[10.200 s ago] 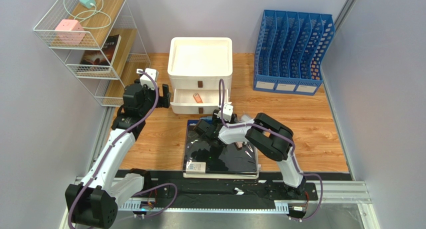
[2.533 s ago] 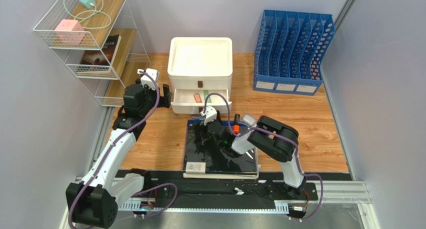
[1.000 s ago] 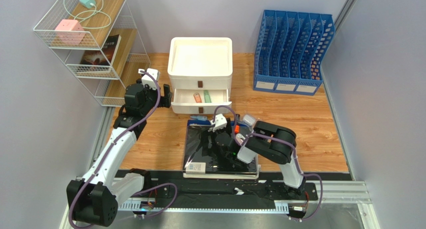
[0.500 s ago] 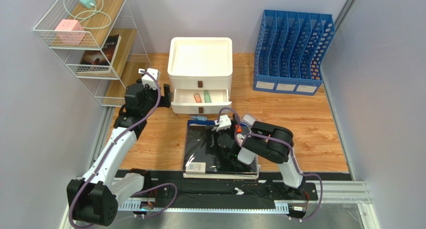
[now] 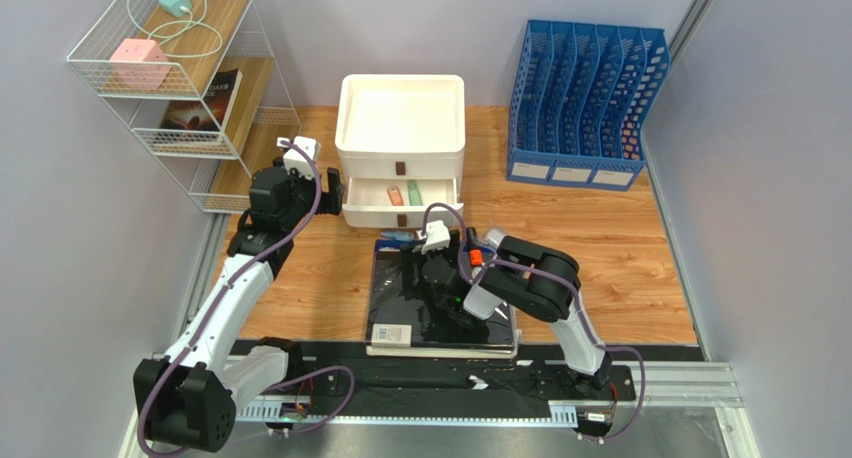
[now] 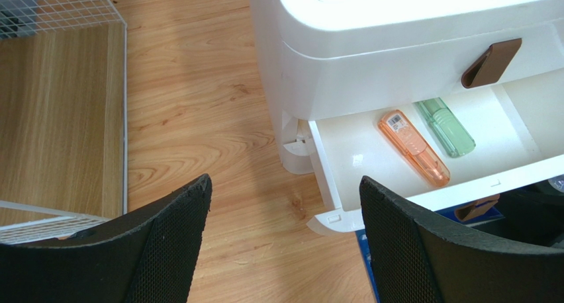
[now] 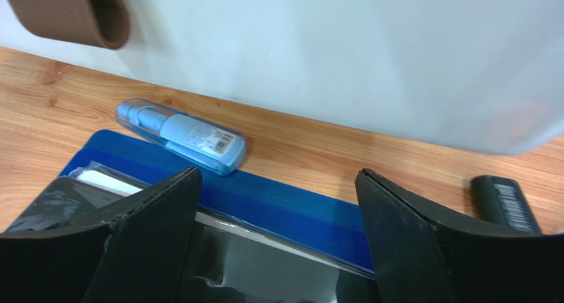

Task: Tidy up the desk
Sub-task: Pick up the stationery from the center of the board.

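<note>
The desk fills the middle of the overhead view. Its open white drawer, centre frame, now holds a green case beside the orange one, so we count one more item stowed. Our right gripper has drawn back low over the black folder, jaws wide and empty, facing a blue case. The left gripper hangs wide beside the drawer.

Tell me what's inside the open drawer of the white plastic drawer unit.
In the open drawer lie a slim orange plastic case and a slim green plastic case, side by side. The drawer's rear runs under the white unit and is hidden.
</note>
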Controlling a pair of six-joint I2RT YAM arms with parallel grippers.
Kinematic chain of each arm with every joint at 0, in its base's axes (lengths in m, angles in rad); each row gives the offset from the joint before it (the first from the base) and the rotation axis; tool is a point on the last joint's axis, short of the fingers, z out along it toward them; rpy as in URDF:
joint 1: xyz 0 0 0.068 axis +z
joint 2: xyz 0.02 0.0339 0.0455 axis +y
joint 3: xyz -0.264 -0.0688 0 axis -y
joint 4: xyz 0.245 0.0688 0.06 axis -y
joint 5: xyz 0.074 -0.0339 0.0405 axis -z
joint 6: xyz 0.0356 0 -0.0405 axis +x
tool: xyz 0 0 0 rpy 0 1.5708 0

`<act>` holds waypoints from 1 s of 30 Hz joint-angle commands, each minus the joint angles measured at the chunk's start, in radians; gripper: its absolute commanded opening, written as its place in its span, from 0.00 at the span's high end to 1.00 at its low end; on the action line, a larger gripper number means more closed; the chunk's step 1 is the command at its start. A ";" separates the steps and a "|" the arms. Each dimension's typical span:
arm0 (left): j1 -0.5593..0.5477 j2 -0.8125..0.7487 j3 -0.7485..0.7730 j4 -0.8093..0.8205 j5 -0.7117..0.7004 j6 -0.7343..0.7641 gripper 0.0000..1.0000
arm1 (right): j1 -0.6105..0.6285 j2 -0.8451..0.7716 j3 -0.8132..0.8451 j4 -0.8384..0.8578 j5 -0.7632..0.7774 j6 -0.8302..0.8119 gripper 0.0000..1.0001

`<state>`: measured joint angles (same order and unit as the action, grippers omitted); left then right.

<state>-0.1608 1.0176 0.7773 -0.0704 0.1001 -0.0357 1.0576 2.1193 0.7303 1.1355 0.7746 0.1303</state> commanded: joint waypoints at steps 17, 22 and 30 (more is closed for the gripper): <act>0.006 -0.024 -0.010 0.029 0.018 0.017 0.13 | 0.010 0.047 0.213 -0.246 -0.218 0.005 0.08; 0.006 -0.024 -0.010 0.027 0.019 0.017 0.13 | 0.010 0.060 0.238 -0.272 -0.262 0.015 0.09; 0.006 -0.027 -0.010 0.029 0.016 0.016 0.13 | 0.019 0.087 0.325 -0.330 -0.342 0.028 0.10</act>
<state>-0.1608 1.0103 0.7708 -0.0704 0.1043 -0.0357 1.0687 2.1712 0.9974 0.8532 0.4992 0.1493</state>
